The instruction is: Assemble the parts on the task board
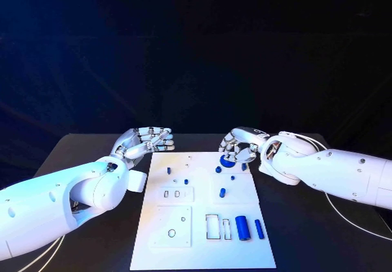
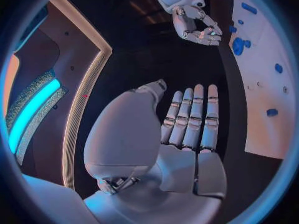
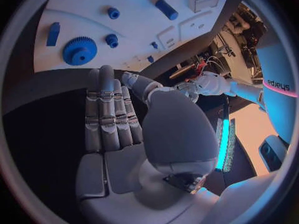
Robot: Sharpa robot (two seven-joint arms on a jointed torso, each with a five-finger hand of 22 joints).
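Note:
The white task board lies in the middle of the black table. A blue gear sits near its far right corner, with small blue pegs scattered around it. A thick blue cylinder and a thin blue pin lie near the board's front right. My right hand hovers at the far right corner, over the gear; its fingers are bent and hold nothing. My left hand hangs off the board's far left corner, its fingers straight and empty.
Rectangular and round recesses mark the board's left and front panels. Black table stretches on both sides of the board. My white forearms reach in from both sides. Thin cables trail on the table at the right.

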